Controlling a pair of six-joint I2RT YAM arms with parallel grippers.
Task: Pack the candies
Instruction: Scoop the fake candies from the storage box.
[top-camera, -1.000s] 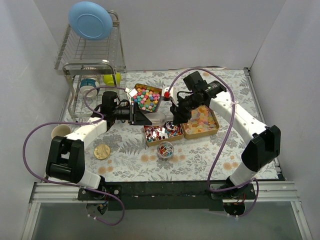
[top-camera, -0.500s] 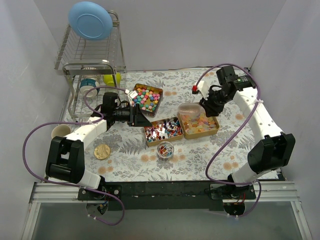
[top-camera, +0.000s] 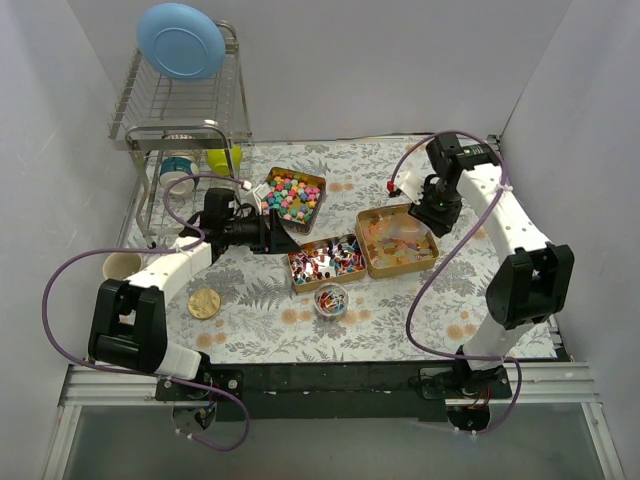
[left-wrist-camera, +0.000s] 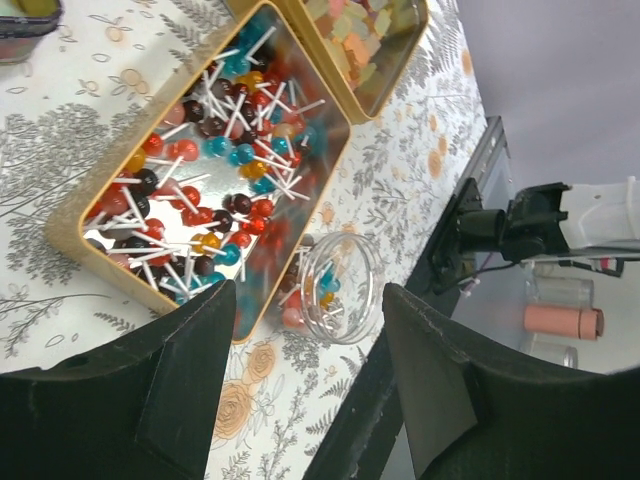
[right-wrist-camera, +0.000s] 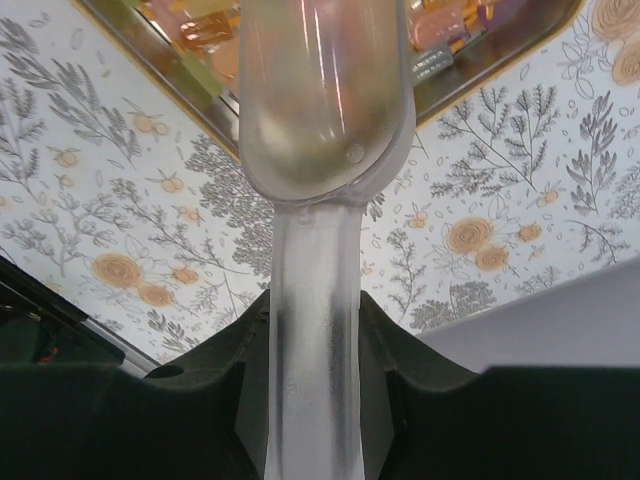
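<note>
While my right gripper (right-wrist-camera: 318, 325) clamps the handle of a clear scoop (right-wrist-camera: 325, 100), its bowl hangs over the orange-yellow gummies (right-wrist-camera: 203, 30) in their gold tin (top-camera: 373, 266) on the bench (top-camera: 480, 290). My left gripper (left-wrist-camera: 305, 335) gapes wide and empty above the red and blue candies (left-wrist-camera: 220, 150), near a small glass jar (left-wrist-camera: 342, 290).

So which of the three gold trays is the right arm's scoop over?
The rightmost tray, holding the orange-yellow gummies: the scoop in the right end effector hangs over it alone.
</note>
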